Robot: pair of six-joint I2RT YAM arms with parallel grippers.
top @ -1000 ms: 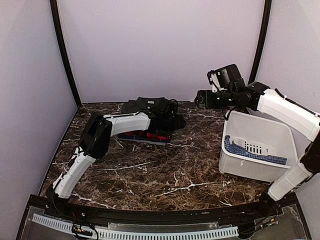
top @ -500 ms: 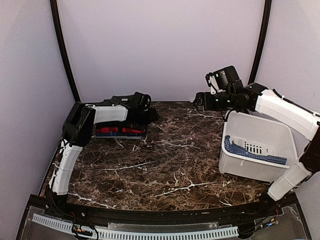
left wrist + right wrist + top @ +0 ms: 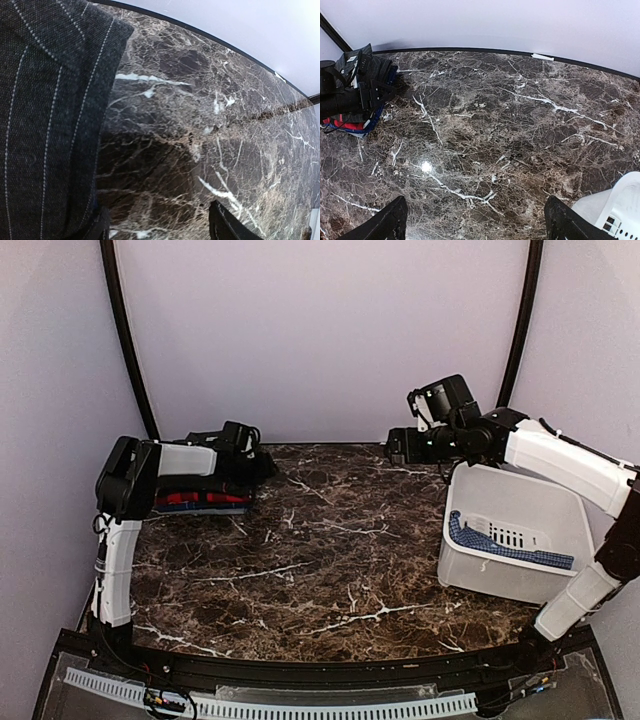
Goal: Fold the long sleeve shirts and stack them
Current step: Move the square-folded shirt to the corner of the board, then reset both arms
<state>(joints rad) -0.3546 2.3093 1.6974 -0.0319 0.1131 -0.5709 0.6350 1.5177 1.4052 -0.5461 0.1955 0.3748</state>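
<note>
- Swinging left along the far edge of the dark brown marble-patterned table (image 3: 330, 570), the left arm has brought the left gripper (image 3: 160, 227) and the folded pile from the middle of that edge into the far left corner. The right arm has hardly shifted.
- The pile sits in that corner: the dark charcoal pinstriped cloth shirt (image 3: 45, 125) lies on top of the red-and-black plaid cloth shirt (image 3: 190, 499), touching it. A thin blue edge shows beneath; what it belongs to is unclear.
- The pile's long side runs along the far edge. The left gripper is at its right end, so the shirts lie to the left of the claw, and this arm is much the nearer.
- The left claw stands partly spread, with bare marble between the fingertips. The charcoal cloth's edge lies against one finger, and nothing is pinched.
- The right gripper (image 3: 475, 225) is spread wide and empty, hovering by the far right, just beyond the white plastic bin (image 3: 545, 508) that holds a blue checked cloth (image 3: 500, 540), well apart from the pile.
- The stacking looks unfinished; the left claw would need to back off rightward without dragging the top shirt's edge.
</note>
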